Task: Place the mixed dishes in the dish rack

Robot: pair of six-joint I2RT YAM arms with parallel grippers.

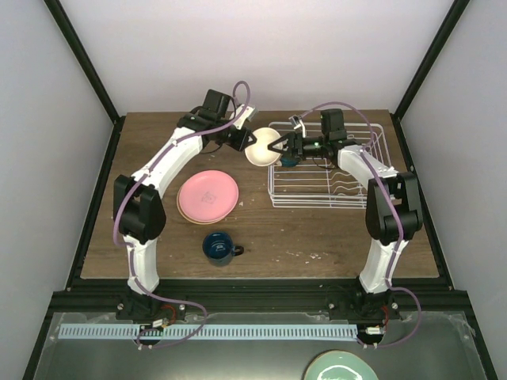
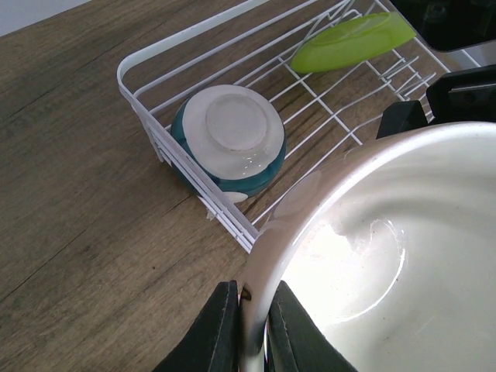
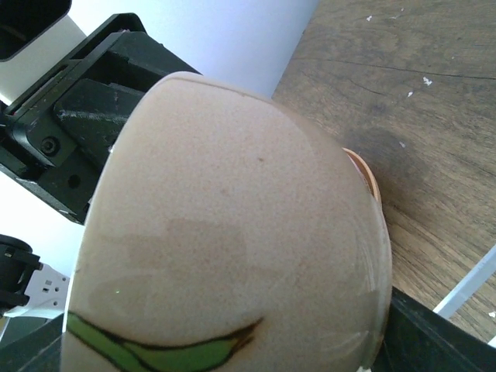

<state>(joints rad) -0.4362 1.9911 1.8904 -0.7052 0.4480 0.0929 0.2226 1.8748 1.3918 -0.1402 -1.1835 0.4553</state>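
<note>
From above, both arms reach in over the wooden worktop (image 1: 317,237) with elbows bent outward. Between them a cream bowl (image 1: 262,148) hangs tilted in the air, just off the left edge of the white wire dish rack (image 1: 325,195). The left pincer (image 1: 247,141) meets it from the left and the right pincer (image 1: 282,146) from the right. Nearer the bases a pink plate (image 1: 207,192) lies on a peach-tan plate (image 1: 190,215), with a dark blue mug (image 1: 219,246) in front of them.

The left wrist view shows the grip itself: two dark fingers (image 2: 221,329) pinched shut on the bowl's thin rim, its glossy inside facing the camera. This view best shows the rack's contents. An upturned round bowl (image 2: 232,136), pale base up and teal on its flank, sits in the corner, and a lime green plate (image 2: 353,40) leans among the wires farther in.

The right wrist view is filled by the bowl's matt, speckled tan outside, painted with a green leaf. The right pincer's dark fingers (image 3: 418,333) stand wide at the lower corners on either side of the bowl. Whether they press on it cannot be told.
</note>
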